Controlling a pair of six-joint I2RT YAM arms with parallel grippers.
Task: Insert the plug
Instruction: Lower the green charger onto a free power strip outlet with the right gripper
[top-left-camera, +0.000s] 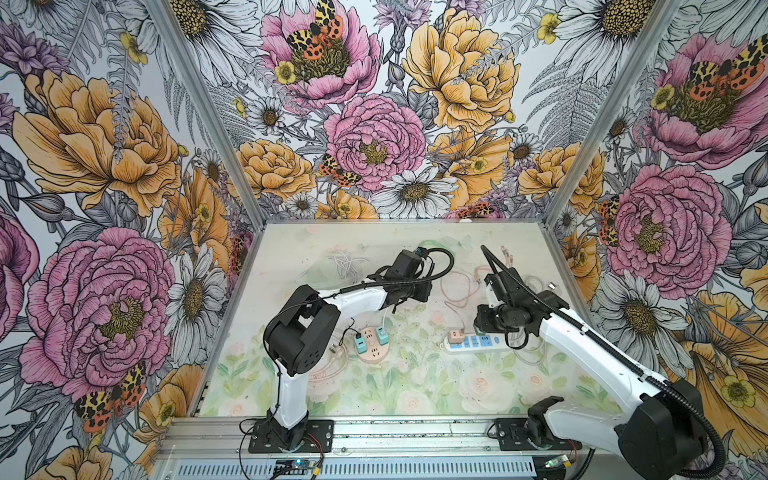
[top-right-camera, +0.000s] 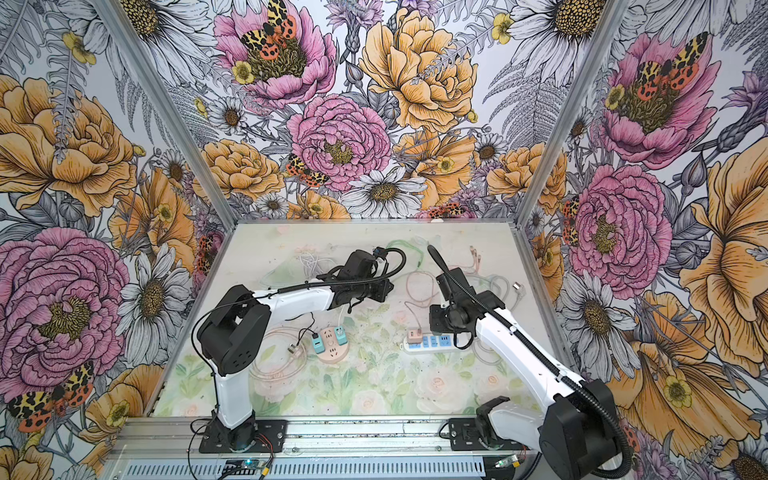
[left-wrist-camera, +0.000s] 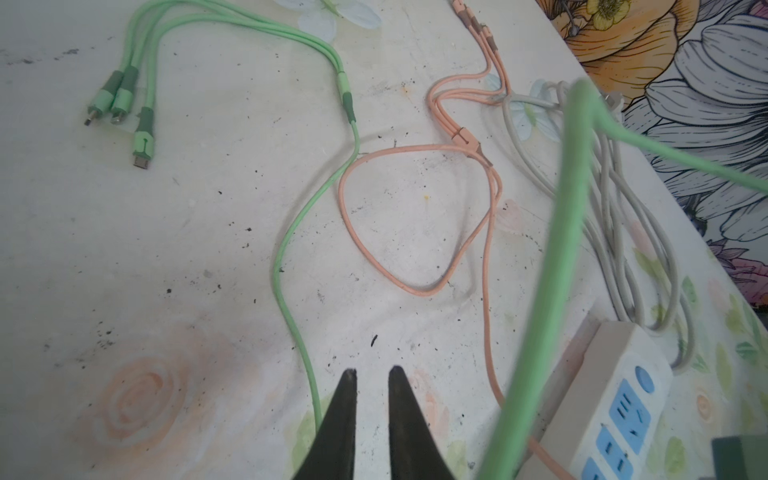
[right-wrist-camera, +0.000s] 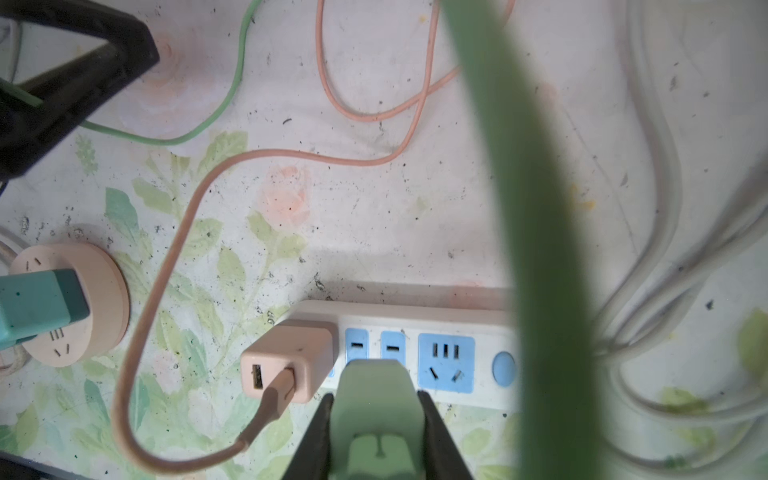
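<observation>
My right gripper (right-wrist-camera: 376, 397) is shut on a pale green plug (right-wrist-camera: 376, 386), its jaws pressed on both sides of it. The plug hovers just above the white power strip (right-wrist-camera: 415, 320), over the two small blue sockets (right-wrist-camera: 374, 347). A pink charger (right-wrist-camera: 291, 357) sits in the strip's end socket. The plug's green cable (right-wrist-camera: 536, 249) rises blurred across the right wrist view. In both top views the strip (top-left-camera: 478, 343) (top-right-camera: 432, 343) lies under the right wrist. My left gripper (left-wrist-camera: 372, 370) is open a little, empty, above bare mat near the green cable (left-wrist-camera: 286, 249).
A round pink socket (top-left-camera: 372, 351) with two teal chargers (top-left-camera: 359, 343) lies at centre left. A pink cable loop (left-wrist-camera: 374, 249), green three-headed connectors (left-wrist-camera: 120, 104) and a coiled grey cord (left-wrist-camera: 623, 232) lie on the mat behind the strip. Enclosure walls stand close on three sides.
</observation>
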